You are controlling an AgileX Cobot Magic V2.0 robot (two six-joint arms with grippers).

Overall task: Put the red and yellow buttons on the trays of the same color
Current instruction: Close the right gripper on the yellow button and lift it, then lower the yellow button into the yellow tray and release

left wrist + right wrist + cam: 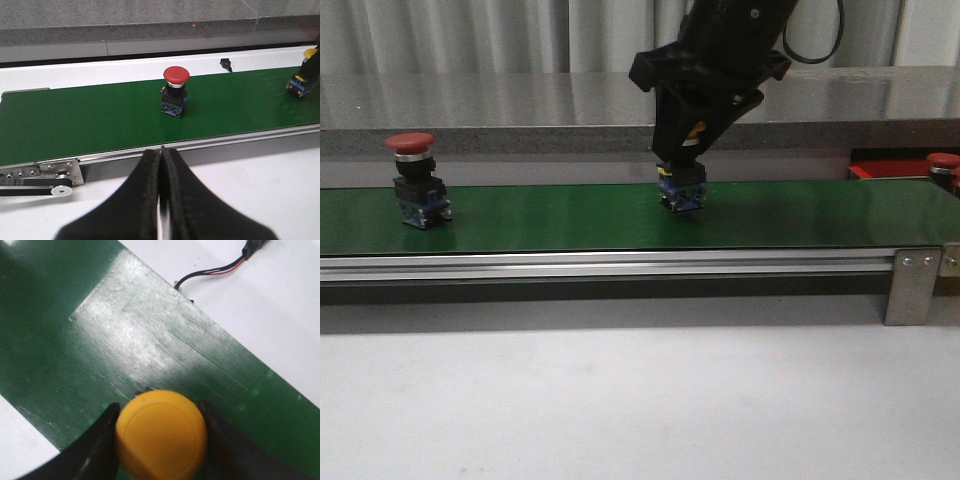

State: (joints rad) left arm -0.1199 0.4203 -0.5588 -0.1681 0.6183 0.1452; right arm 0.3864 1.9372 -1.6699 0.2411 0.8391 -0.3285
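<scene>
Clamping the yellow button between its fingers on the green belt, the right claw seemingly has it, upright.

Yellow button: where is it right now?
On the green belt near the middle of the front view, the yellow button sits between the right tool fingers, well right of the red button.

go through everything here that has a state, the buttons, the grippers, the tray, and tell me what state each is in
Yellow button: on the green belt, clamped at its cap.
Right gripper: shut on the yellow button.
Left gripper: shut, holding nothing.
Red button: upright on the belt, untouched.
Second red button: at the right edge by the red tray, mostly cut off.
</scene>
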